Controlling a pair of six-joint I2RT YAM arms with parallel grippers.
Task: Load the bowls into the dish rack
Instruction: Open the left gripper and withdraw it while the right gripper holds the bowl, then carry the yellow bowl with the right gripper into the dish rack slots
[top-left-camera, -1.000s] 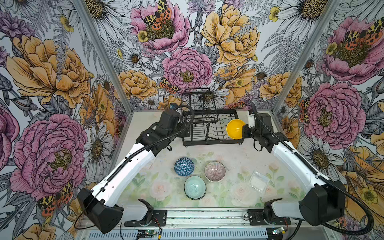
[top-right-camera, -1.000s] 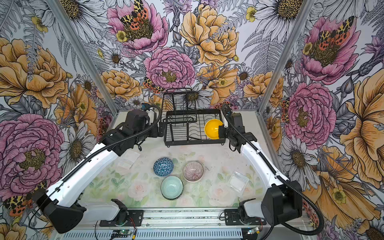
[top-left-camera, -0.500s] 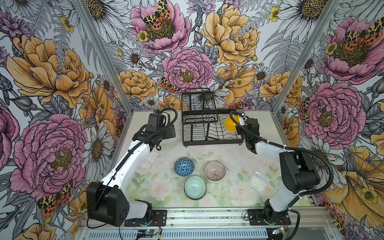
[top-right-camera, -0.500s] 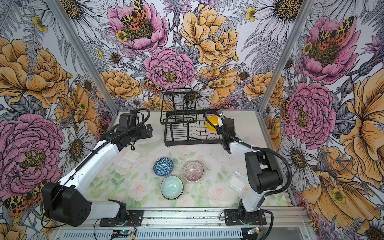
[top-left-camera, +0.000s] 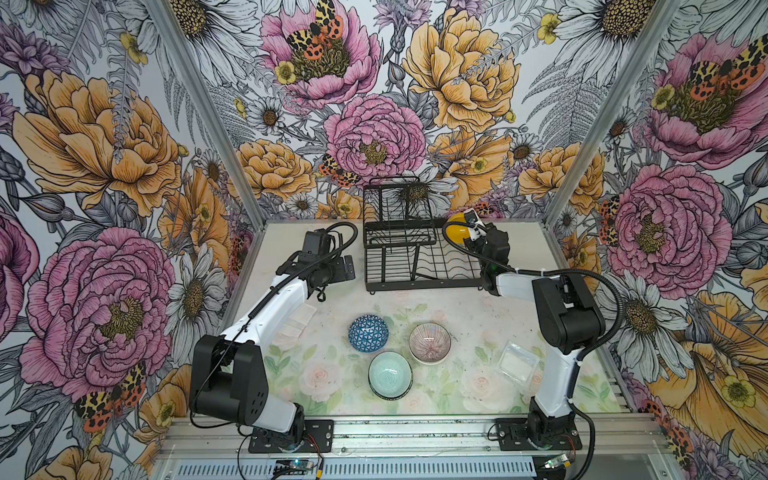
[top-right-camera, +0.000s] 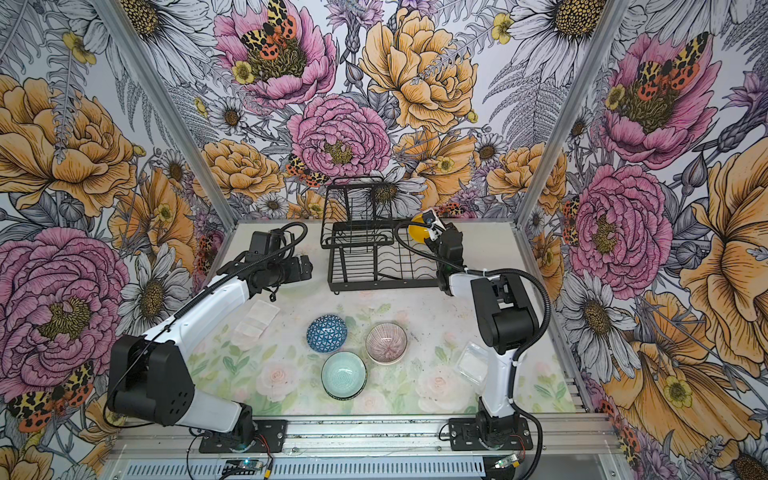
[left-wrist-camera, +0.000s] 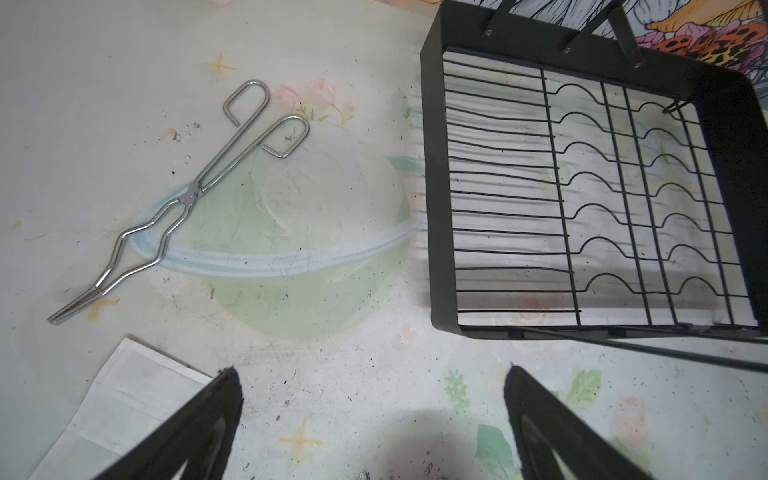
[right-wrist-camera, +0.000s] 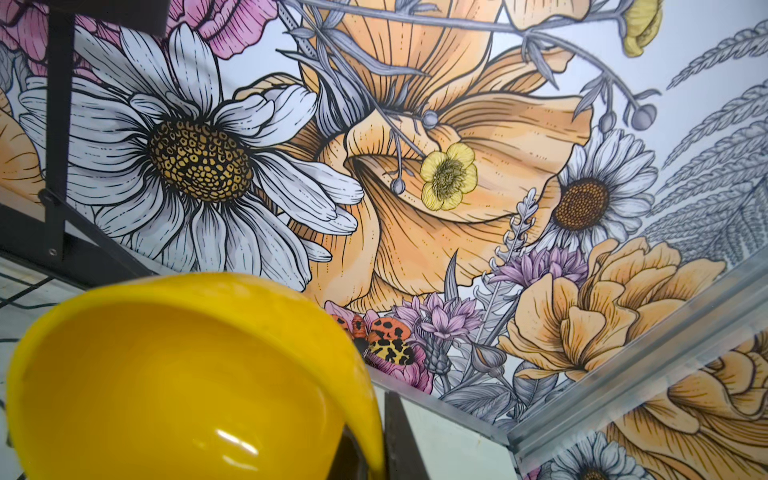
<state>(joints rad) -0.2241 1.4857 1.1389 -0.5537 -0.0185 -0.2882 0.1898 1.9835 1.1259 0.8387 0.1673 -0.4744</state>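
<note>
- My right fingers (top-left-camera: 473, 227) are clamped on the rim of the yellow bowl (right-wrist-camera: 187, 374), tipped on edge at the dish rack's (top-left-camera: 424, 286) far right corner.
- My left fingers (top-left-camera: 348, 268) are spread wide, holding nothing, left of it.
- 3 bowls sit on the tabletop (top-left-camera: 457, 316): blue-patterned (top-left-camera: 368, 333), pink-striped (top-left-camera: 429, 343), pale teal (top-left-camera: 390, 374).

Arms (top-left-camera: 272, 313): wht link shells, blk joint housings.
Cables (top-left-camera: 618, 307): blk corrugated hose nr wrists.
Bases (top-left-camera: 320, 434): blk plates w/ screws.
Left gripper (left-wrist-camera: 372, 370): blk tapered fingers.
</note>
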